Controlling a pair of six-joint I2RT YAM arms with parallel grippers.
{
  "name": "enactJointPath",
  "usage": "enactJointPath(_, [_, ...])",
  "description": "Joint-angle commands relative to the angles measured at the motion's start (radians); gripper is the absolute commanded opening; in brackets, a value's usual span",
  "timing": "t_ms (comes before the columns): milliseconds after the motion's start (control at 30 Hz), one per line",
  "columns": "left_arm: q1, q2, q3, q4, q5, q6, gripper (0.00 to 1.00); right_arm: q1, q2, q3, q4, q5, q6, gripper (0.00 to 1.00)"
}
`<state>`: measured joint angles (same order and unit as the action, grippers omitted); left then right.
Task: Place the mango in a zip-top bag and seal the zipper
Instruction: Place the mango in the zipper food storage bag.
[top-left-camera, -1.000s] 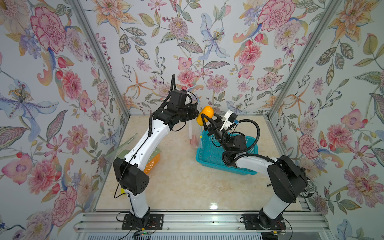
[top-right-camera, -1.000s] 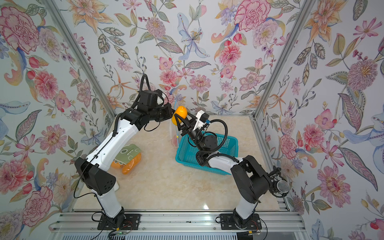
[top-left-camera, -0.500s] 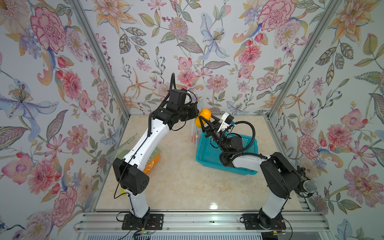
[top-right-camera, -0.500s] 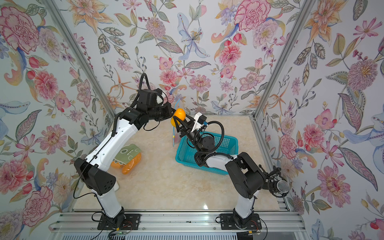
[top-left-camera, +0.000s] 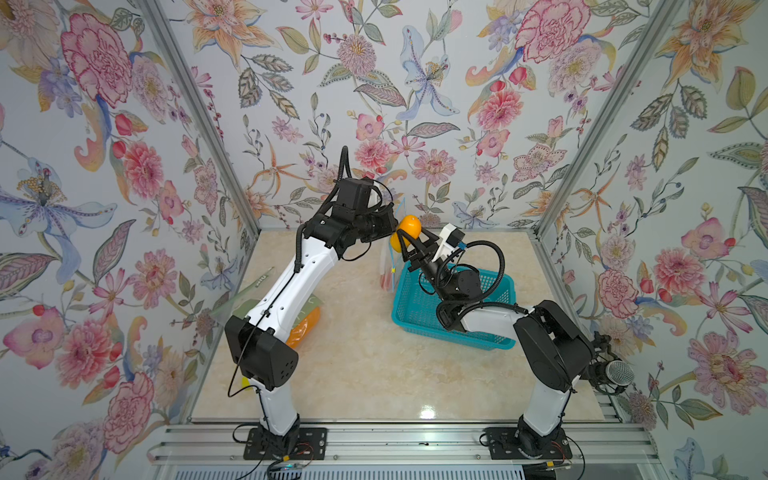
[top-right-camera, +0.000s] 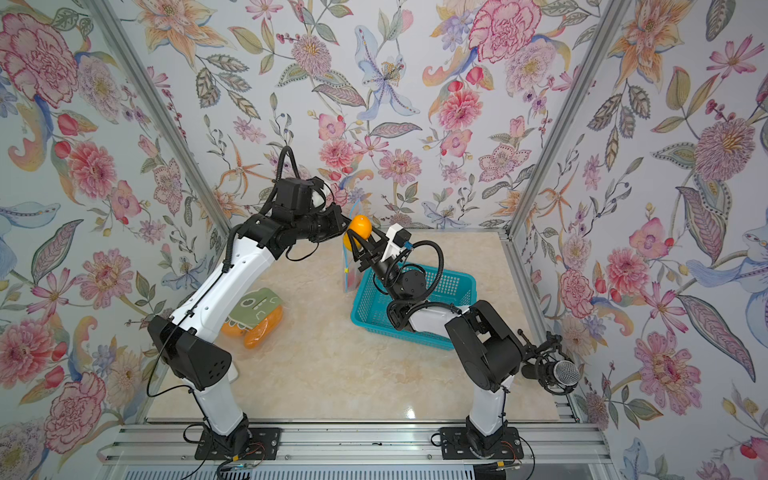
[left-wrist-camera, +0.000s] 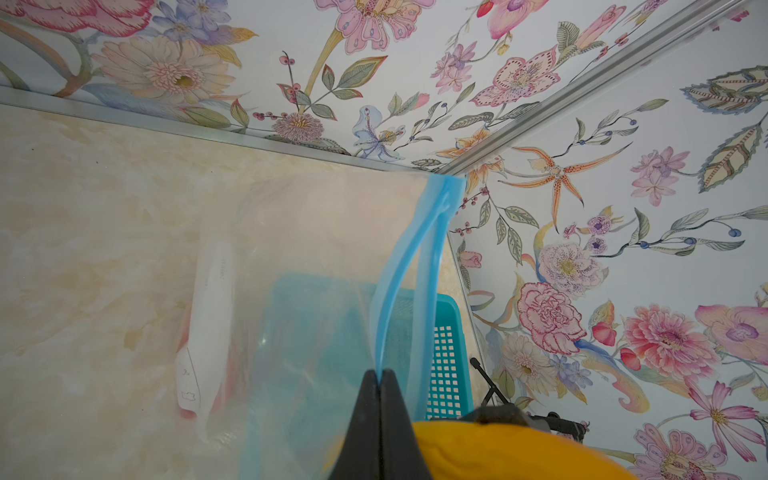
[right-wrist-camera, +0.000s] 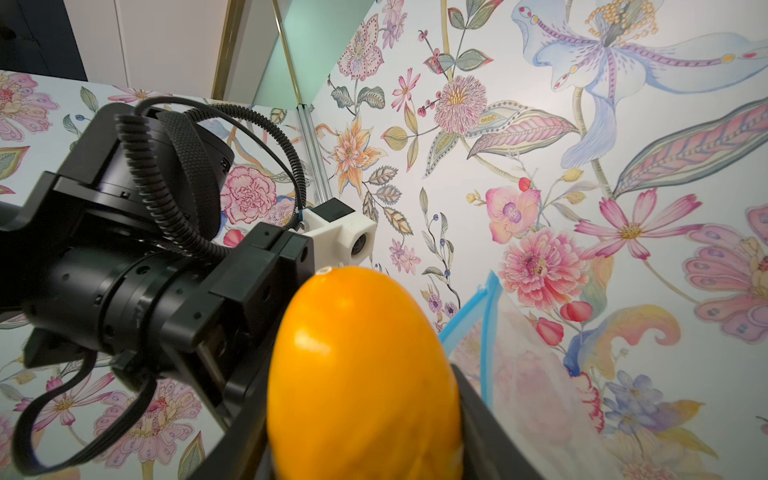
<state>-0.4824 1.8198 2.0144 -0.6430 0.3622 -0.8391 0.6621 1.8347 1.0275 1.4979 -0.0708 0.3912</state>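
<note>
While the left gripper (left-wrist-camera: 380, 375) stands pinched tight on one blue zipper strip (left-wrist-camera: 397, 274) of the clear bag (left-wrist-camera: 316, 316), the other strip bows away from it, so the bag's mouth gapes. The bag (top-left-camera: 388, 266) hangs from that grip above the table (top-left-camera: 353, 374), its lower end near the corner of the teal basket (top-left-camera: 415, 318); whether it touches the table cannot be told.

The right gripper (top-left-camera: 410, 240) holds the mango (top-left-camera: 409, 226) in the air, one finger on each side of the fruit, jaws about half spread around it. The mango (right-wrist-camera: 365, 374) is yellow-orange and smooth, its pale stem end pointing away from the gripper. It sits just beside the left gripper, right at the open mouth; whether any of it has crossed the opening cannot be told.

A white label panel (left-wrist-camera: 208, 316) on the bag carries faint print, too blurred to read, with reddish printing beside it.

By the left arm's base lies a green packet (top-right-camera: 254, 305) with white shapes on it, not readable as words, resting over something orange (top-right-camera: 259, 332). A microphone (top-right-camera: 561, 374) sits by the right arm.
</note>
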Motion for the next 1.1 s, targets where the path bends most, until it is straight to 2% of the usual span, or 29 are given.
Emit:
enactJointPath(0, [0.008,-0.017,0.029,0.005,0.026,-0.025,0.0,0.009,0.012,0.036,-0.027,0.037,-0.048,0.15])
enactJointPath(233, [0.008,-0.019,0.035,0.009,0.02,-0.028,0.0,0.014,0.008,0.041,-0.158,0.069,-0.106,0.13])
enactJointPath(500, [0.01,-0.01,0.038,0.01,0.01,-0.026,0.0,0.024,-0.032,0.078,-0.415,0.071,-0.197,0.15])
enactJointPath(733, [0.011,-0.001,0.035,0.013,0.01,-0.018,0.0,0.032,-0.085,0.148,-0.702,0.105,-0.276,0.22])
enactJointPath(800, [0.011,-0.001,0.031,0.013,0.011,-0.018,0.0,0.041,-0.095,0.183,-0.791,0.123,-0.307,0.26])
enactJointPath(867, [0.011,0.001,0.029,0.015,0.01,-0.016,0.0,0.056,-0.104,0.208,-0.864,0.154,-0.346,0.35])
enactJointPath(967, [0.011,0.007,0.026,0.02,0.02,-0.017,0.0,0.074,-0.113,0.23,-0.928,0.174,-0.391,0.41])
enactJointPath(1033, [0.012,0.011,0.026,0.027,0.03,-0.023,0.0,0.081,-0.115,0.239,-0.949,0.181,-0.412,0.4])
enactJointPath(1067, [0.011,0.011,0.026,0.031,0.037,-0.025,0.0,0.083,-0.115,0.242,-0.959,0.18,-0.419,0.33])
